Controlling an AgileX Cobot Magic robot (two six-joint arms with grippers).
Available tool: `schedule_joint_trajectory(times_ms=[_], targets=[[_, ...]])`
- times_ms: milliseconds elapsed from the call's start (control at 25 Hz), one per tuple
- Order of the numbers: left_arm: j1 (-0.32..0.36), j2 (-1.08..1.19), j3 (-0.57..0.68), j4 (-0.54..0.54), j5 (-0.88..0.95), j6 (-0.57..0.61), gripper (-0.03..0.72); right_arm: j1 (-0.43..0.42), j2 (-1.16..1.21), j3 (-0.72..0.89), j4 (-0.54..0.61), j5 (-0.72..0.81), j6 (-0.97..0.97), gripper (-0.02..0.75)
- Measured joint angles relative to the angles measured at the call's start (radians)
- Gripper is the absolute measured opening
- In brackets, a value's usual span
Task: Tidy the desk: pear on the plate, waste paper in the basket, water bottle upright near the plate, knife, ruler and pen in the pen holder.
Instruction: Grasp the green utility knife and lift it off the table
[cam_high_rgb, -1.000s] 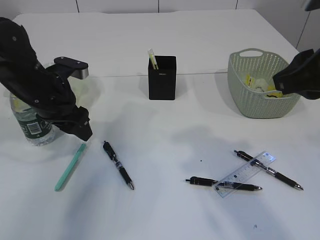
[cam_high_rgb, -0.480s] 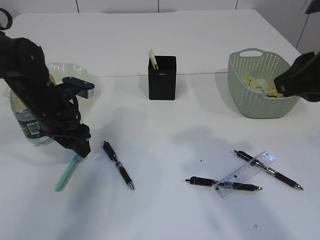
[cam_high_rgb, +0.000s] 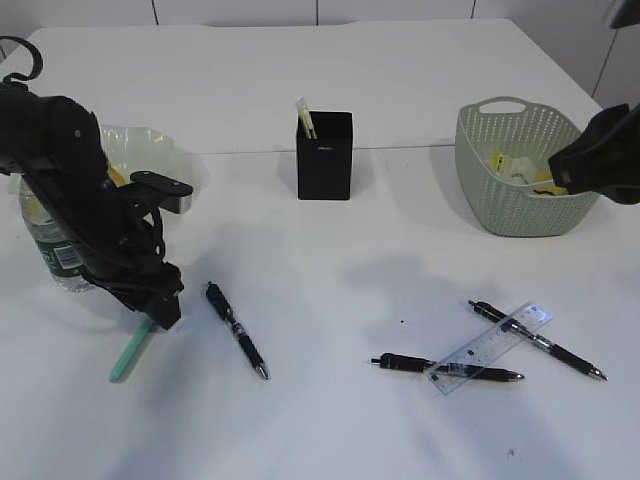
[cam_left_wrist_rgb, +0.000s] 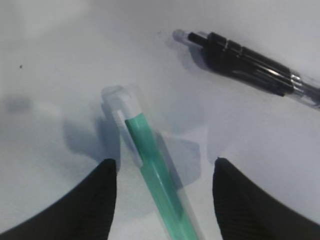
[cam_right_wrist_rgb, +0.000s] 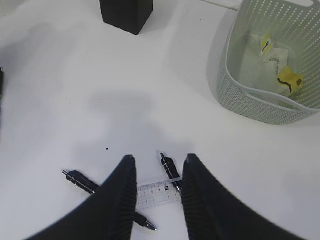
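A slim teal knife (cam_high_rgb: 127, 354) (cam_left_wrist_rgb: 138, 131) lies on the desk (cam_high_rgb: 330, 280). My left gripper (cam_high_rgb: 160, 310) (cam_left_wrist_rgb: 164, 162) is down over its upper end, open, with a gap on each side. A black pen (cam_high_rgb: 236, 329) (cam_left_wrist_rgb: 250, 62) lies just right of it. The water bottle (cam_high_rgb: 55, 250) stands upright behind my left arm, beside the plate (cam_high_rgb: 140, 140); the pear is mostly hidden. My right gripper (cam_high_rgb: 560, 165) (cam_right_wrist_rgb: 159, 157) hangs open and empty high above the ruler (cam_high_rgb: 490, 348) (cam_right_wrist_rgb: 157, 195). Waste paper (cam_high_rgb: 515, 168) (cam_right_wrist_rgb: 287, 80) lies in the basket (cam_high_rgb: 520, 215) (cam_right_wrist_rgb: 250, 107).
The black pen holder (cam_high_rgb: 324, 156) (cam_right_wrist_rgb: 126, 12) stands at the middle back with a pale stick in it. Two more black pens (cam_high_rgb: 545, 342) (cam_high_rgb: 445, 368) lie under and beside the ruler at the front right.
My left gripper has dropped and moved a little forward onto the knife's upper end, uncovering more of the plate. The right arm has not moved.
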Motion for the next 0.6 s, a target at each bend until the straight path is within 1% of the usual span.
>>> schedule_joint_trajectory(times_ms=[600], targets=[[0.0, 0.003, 0.0, 0.0, -0.017, 0.0, 0.425, 0.0, 0.0, 0.0, -0.005, 0.0, 0.0, 0.265]])
